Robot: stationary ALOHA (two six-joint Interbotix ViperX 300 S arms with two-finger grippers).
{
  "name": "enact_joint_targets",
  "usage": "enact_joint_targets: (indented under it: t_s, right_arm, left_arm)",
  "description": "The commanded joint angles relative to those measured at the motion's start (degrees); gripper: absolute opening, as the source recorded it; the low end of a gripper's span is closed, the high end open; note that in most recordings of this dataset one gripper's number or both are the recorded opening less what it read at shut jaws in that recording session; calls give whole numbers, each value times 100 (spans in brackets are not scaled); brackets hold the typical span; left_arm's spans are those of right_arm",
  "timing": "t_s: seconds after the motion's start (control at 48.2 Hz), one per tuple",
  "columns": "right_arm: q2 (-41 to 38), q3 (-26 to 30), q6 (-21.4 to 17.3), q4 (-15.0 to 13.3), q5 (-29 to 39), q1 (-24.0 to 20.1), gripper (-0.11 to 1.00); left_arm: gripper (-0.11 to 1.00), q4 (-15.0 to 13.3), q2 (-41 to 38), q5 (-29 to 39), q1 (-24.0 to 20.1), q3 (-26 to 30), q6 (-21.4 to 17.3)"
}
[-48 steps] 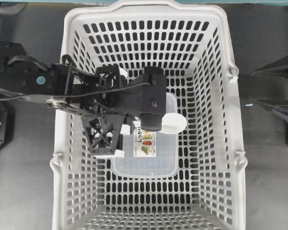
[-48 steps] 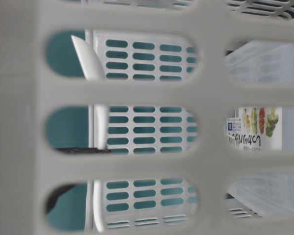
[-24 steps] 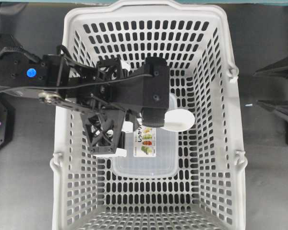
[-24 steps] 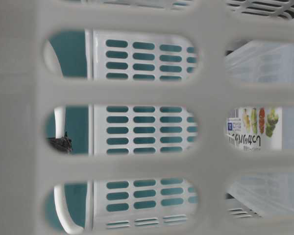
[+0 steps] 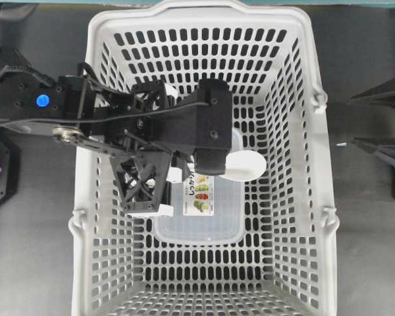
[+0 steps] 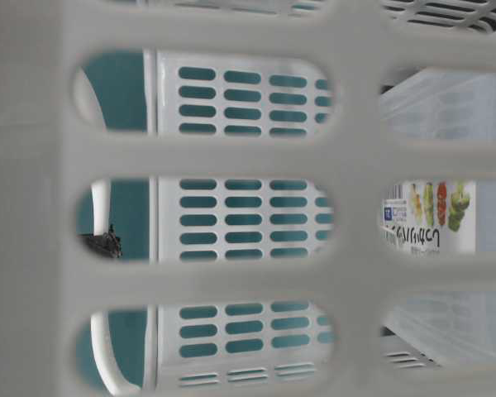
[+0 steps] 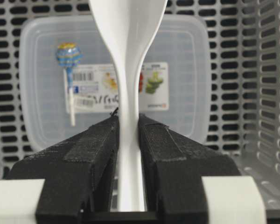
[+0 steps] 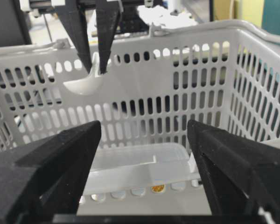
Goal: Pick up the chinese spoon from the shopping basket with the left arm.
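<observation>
Overhead: left gripper [image 5: 214, 172] clamped on spoon [image 5: 245, 164], bowl jutting toward three o'clock above container [image 5: 199, 227], inside basket [image 5: 85, 118]. Table level: only a white sliver at nine o'clock, unclear. Left wrist: handle pinched between pads [image 7: 102, 140], bowl at twelve. Right wrist: right gripper [image 8: 144, 158] spread wide, empty; spoon at eleven. Probably light, rigid, slick, chippable; narrow handle the best hold.

The container's label [image 7: 116, 93] shows a barcode; its print is unreadable.
</observation>
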State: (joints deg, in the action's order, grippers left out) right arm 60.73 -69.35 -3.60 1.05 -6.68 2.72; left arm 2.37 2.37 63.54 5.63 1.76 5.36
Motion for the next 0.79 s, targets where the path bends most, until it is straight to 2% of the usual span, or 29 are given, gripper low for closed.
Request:
enact_joint_targets:
  t_s: [0.0, 0.768]
  right_arm:
    - [-35, 53, -9, 18, -35, 26, 72]
    - [-35, 35, 0, 18, -26, 18, 72]
  left_arm:
    - [13, 18, 114, -18, 35, 105, 9]
    - [13, 18, 79, -18, 53, 0, 9]
